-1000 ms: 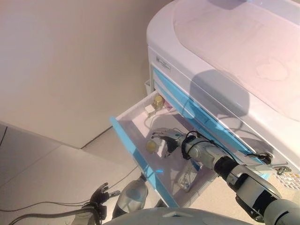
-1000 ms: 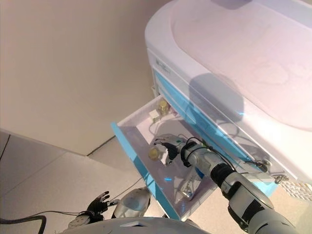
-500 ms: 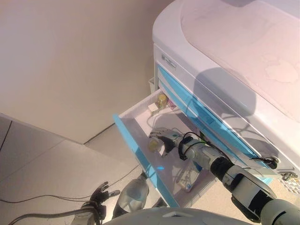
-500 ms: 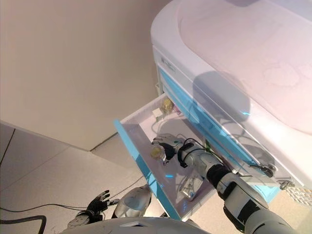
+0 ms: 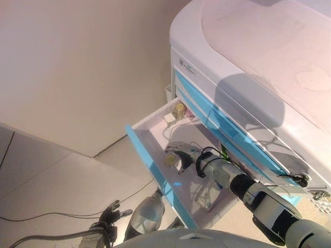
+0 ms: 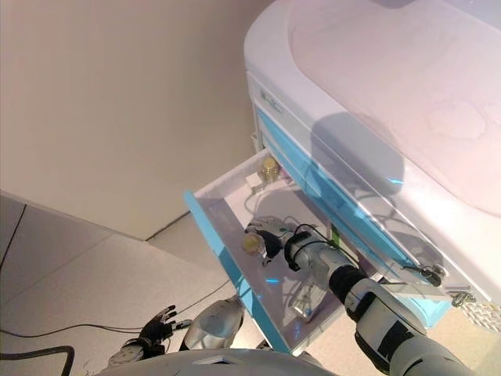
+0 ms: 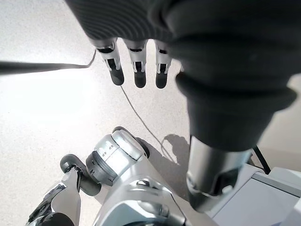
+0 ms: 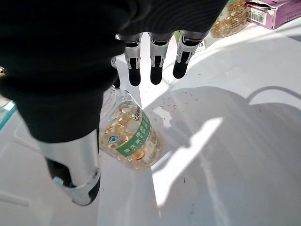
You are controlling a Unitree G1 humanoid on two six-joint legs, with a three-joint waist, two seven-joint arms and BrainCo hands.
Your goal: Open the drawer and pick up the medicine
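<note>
While the pulled-out white drawer with a blue front [image 5: 155, 165] stands open | right hand [image 8: 155, 56] is seen inside it, fingers [image 8: 153, 70] straight and apart, nothing held | clear capsule bottle with a green label [image 8: 129, 136] stands upright between fingers and thumb | left hand [image 7: 136, 70] hangs relaxed, well away.

A white medical cabinet [image 5: 248, 57] with light-blue drawer fronts is seen against a beige wall. The open white drawer [image 5: 155, 135] is edged with a light-blue front panel. In it, a clear bottle of yellow capsules with a green-and-white label [image 8: 129, 136] is shown; at its 1 o'clock, a pink-purple carton [image 8: 275, 10] and a second amber-filled clear bottle [image 8: 230, 19] are visible.
</note>
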